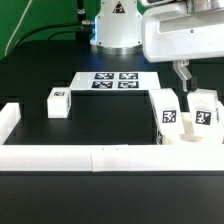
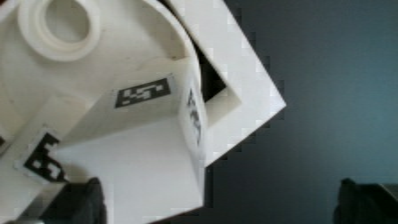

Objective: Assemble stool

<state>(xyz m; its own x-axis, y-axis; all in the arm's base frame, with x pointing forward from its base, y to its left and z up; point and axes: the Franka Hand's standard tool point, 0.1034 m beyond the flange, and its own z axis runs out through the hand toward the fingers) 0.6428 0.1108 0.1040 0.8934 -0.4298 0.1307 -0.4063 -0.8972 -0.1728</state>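
Note:
Two white tagged leg blocks point(image 1: 167, 112) point(image 1: 204, 112) stand upright at the exterior view's right, on the white seat point(image 1: 190, 138), which lies low against the front rail. A third leg block point(image 1: 57, 102) lies alone at the exterior view's left. My gripper point(image 1: 184, 76) hangs just above and behind the right-hand standing leg. In the wrist view the seat point(image 2: 63, 55) shows a round hole, and a tagged leg point(image 2: 151, 130) reaches down towards my dark fingers point(image 2: 79, 203). My gripper point(image 2: 222, 205) is open wide; the leg's end sits beside one finger, not clamped.
The marker board point(image 1: 113, 80) lies flat in the middle, in front of the robot base point(image 1: 117, 25). Long white border rails run along the front point(image 1: 90, 158) and the exterior view's left point(image 1: 8, 120). The table top is black.

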